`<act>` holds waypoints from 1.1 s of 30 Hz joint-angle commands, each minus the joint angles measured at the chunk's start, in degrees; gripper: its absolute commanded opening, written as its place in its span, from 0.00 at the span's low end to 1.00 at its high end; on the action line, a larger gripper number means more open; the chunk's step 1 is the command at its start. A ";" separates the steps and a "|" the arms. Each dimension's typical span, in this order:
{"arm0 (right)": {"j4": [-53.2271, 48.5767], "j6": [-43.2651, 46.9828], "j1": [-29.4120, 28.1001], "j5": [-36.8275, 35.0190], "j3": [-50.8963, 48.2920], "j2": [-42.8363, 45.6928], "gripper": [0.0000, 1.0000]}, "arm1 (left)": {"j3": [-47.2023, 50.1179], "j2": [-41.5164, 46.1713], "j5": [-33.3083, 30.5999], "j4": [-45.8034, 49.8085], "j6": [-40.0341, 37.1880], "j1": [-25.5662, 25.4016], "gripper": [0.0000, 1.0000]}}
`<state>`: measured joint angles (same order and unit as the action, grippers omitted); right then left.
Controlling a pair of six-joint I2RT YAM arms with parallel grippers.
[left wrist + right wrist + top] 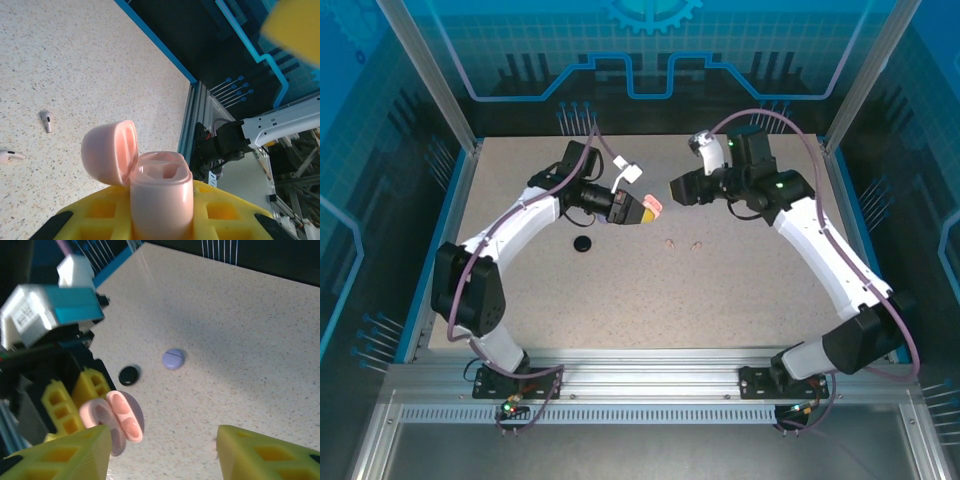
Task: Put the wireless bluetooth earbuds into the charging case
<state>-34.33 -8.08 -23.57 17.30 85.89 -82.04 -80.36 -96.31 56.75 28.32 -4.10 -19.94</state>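
Pink charging case pinched between the left fingers, held above the table. Its lid is hinged open and the sockets are empty. Right fingers spread wide, facing the case, close but not touching. Two pale pink earbuds lie loose on the table near the case, side by side, slightly apart. Black case and lilac case rest on the table near each other.

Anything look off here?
Nothing damaged or spilled. The pink case is clamped in the left gripper, lid open, sockets empty. Two pale earbuds lie loose on the table, apart from it. The right gripper hangs open nearby.
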 commanded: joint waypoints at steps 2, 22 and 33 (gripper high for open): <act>2.93 -4.14 1.80 3.90 -1.71 4.22 0.70 | 4.95 4.83 -3.97 -8.62 4.44 -0.14 0.00; 1.96 -17.51 4.80 -6.42 -10.35 5.28 0.76 | 27.80 26.80 -22.30 -37.93 17.51 0.34 0.00; 0.04 -23.93 2.22 -11.48 -9.11 -2.46 0.76 | 38.52 34.61 -34.92 -50.71 19.56 0.34 0.00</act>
<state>-32.36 -29.19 -20.27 8.47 75.59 -82.52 -44.03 -63.81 27.11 -15.92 14.35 -19.92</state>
